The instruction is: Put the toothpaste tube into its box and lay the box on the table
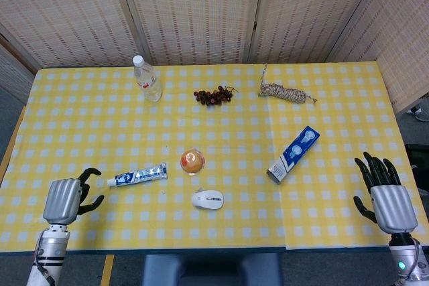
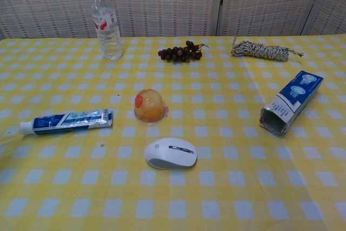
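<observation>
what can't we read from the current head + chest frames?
- Left hand: head view only, out of the chest frame; fingers half-curled in an open C.
- Right hand: head view only, wrist cut by the bottom edge.
- Toothpaste box: inside too dark in the chest view.
- Toothpaste tube: print too small in both views.

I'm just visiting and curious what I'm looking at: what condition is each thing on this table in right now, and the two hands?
toothpaste tube: lying flat, outside its box, untouched
box: lying on its side, near end open
water bottle: upright, capped
computer mouse: resting on the cloth
jelly cup: sitting dome-up
grapes: loose bunch, lying
rope: bundled
left hand: holds nothing, fingers curled, near the tube
right hand: holds nothing, fingers spread
</observation>
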